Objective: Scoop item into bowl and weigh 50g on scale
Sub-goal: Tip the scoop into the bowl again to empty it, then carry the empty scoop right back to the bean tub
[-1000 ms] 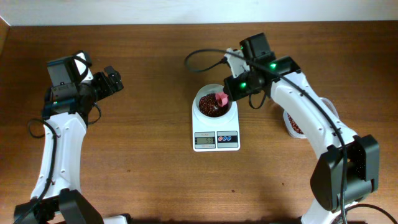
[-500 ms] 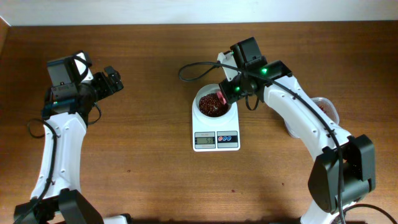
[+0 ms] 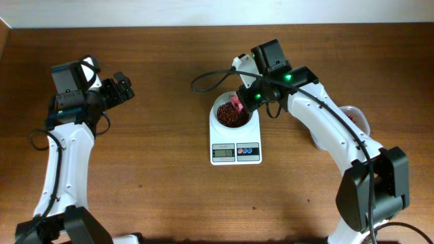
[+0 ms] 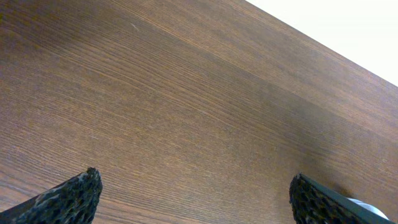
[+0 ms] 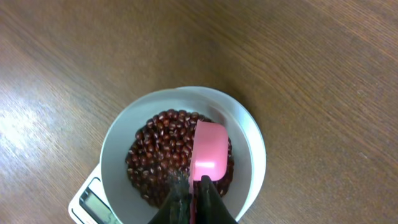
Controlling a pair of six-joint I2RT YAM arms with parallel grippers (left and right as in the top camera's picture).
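While the right gripper point(image 5: 194, 193) is clenched on the handle of a pink scoop point(image 5: 210, 149), the scoop's cup is held over the beans point(image 5: 155, 149) inside the bowl point(image 5: 118, 143). Whether the cup touches the heap cannot be told. The beans are gathered as a dark red-brown layer across the bottom of the bowl, and the white inner wall is left bare around them. From overhead, the bowl point(image 3: 215, 115) is seen seated on the scale point(image 3: 235, 153), with the grey display and coloured buttons turned toward the near edge of the table point(image 3: 156, 169); the digits are too small to be read. A clear tub point(image 3: 356, 118) with more beans is partly hidden behind the right arm, well apart from the scale. The left gripper point(image 3: 121, 87) is kept far to the left, well apart from the bowl. Its fingers point(image 4: 74, 196) are spread wide above bare wood and nothing is grasped between them.
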